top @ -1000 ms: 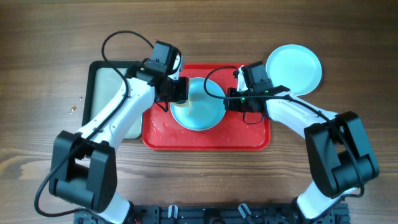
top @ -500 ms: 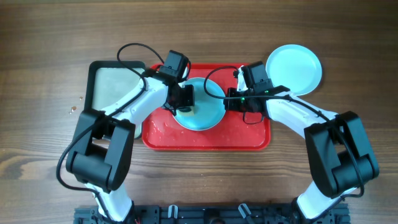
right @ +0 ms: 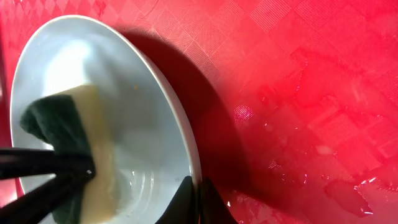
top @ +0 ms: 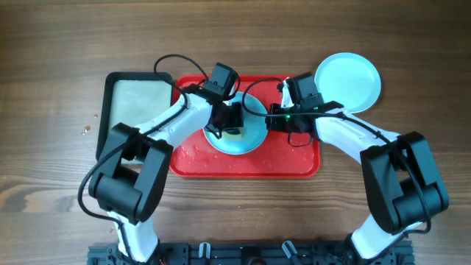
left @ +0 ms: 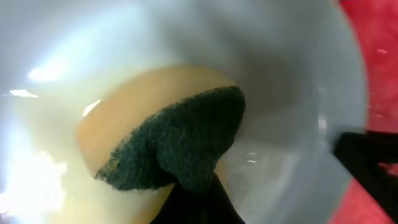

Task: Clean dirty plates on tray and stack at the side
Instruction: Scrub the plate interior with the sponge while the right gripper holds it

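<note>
Table: brown wood [top: 59,44], with a red tray [top: 243,165] in the middle; the long axis of the tray goes from 9 to 3 o'clock.
Left gripper [top: 228,126]: clenched on a yellow-green sponge [left: 174,149], which touches the inside of the plate.
Right gripper [right: 198,198]: pinched on the plate rim at the 3 o'clock side.
Plate [right: 143,124]: pale turquoise, on the tray, open side up; the pinched rim looks lifted.
Second plate [top: 347,79]: on the table, at 2 o'clock from the tray.
</note>
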Robot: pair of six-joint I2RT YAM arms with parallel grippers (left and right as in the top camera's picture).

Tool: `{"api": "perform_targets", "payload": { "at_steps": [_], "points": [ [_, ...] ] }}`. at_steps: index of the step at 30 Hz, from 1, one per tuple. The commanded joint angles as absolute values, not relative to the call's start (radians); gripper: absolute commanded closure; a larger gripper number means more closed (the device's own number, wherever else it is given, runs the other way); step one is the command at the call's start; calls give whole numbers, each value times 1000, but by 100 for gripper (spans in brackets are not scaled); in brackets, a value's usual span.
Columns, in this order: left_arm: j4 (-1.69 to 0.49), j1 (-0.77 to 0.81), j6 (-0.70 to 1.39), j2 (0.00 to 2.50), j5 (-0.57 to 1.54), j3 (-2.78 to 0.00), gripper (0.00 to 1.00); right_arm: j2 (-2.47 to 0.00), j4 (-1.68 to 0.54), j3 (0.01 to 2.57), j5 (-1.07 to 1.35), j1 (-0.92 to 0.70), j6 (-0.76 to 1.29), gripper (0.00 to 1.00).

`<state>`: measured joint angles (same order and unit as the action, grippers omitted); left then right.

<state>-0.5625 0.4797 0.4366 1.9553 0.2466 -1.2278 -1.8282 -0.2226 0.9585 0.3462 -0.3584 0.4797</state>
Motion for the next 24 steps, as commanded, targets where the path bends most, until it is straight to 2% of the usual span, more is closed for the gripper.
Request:
{"api": "perform_targets", "payload": {
  "at_steps": [1,6,11,17,24],
  "points": [
    [-552,509,449,2003,400,-1209,96,-1846,-217,955,367,-364,499,96],
    [-553,484,424,1889,354,-1254,96,-1846,-217,955,366,-364,499,96],
    [-617,466,423,1763,146,-1256,96,-1846,-217,955,366,-364,499,96],
    [-636,466,369,1774,51,-1255,96,-1846,-217,955,366,-364,499,96],
    [-635,466,342,1849,49,-1255,96,-1846,-217,955,366,-364,500,96]
  ]
}}
